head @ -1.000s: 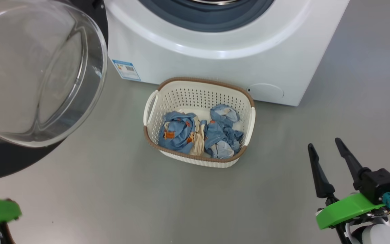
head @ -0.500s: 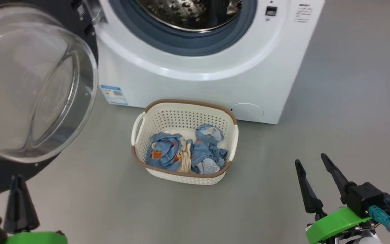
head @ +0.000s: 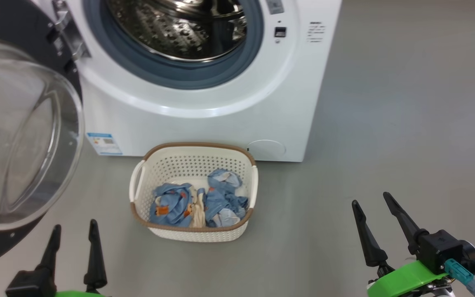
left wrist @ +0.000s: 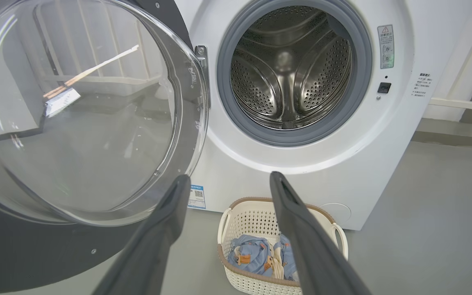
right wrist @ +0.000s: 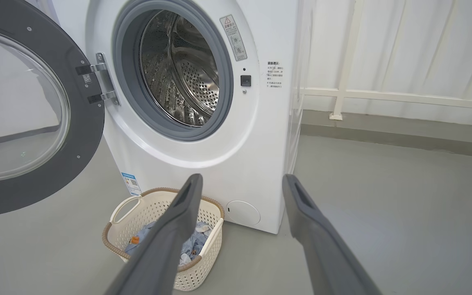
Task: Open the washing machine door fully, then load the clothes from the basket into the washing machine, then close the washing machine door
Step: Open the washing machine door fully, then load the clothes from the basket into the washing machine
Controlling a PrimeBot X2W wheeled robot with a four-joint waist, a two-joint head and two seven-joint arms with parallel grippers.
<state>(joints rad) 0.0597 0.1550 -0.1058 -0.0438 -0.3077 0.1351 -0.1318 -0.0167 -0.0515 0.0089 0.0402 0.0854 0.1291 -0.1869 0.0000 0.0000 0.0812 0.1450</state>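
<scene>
Presently the left gripper (head: 75,225) sits low at the near left. Its two dark fingers point up toward the washer (head: 204,123), parted and released, and grip nothing. The right gripper (head: 370,199) sits low at the near right, well apart from the basket (head: 198,145). Its fingers are likewise spread and carry no load. A green collar (head: 406,277) rings its wrist, with a teal plug (head: 458,268) just beside it. Neither gripper touches any item.

The door (head: 15,136) is swung wide open to the washer's left on a metal hinge (head: 66,35). Its glass bowl bulges outward inside the black rim.

The washer stands on the floor (head: 386,103) with its mouth exposed. A grey-blue gasket (head: 171,76) rings the perforated steel drum (head: 179,29). A blue sticker (head: 104,143) sits at the lower left of the white front, and a round flap (head: 266,148) at the lower right.

The basket rests on the floor just before the washer, below the mouth and between sticker and flap. The clothes (head: 198,204) lie inside it as two blue bundles side by side. Cream fabric shows between them, and orange patches show on the left bundle.

The floor is plain grey and smooth. From the right wrist camera, a white rail (right wrist: 383,96) runs along pale wall panels to the right of the washer.
</scene>
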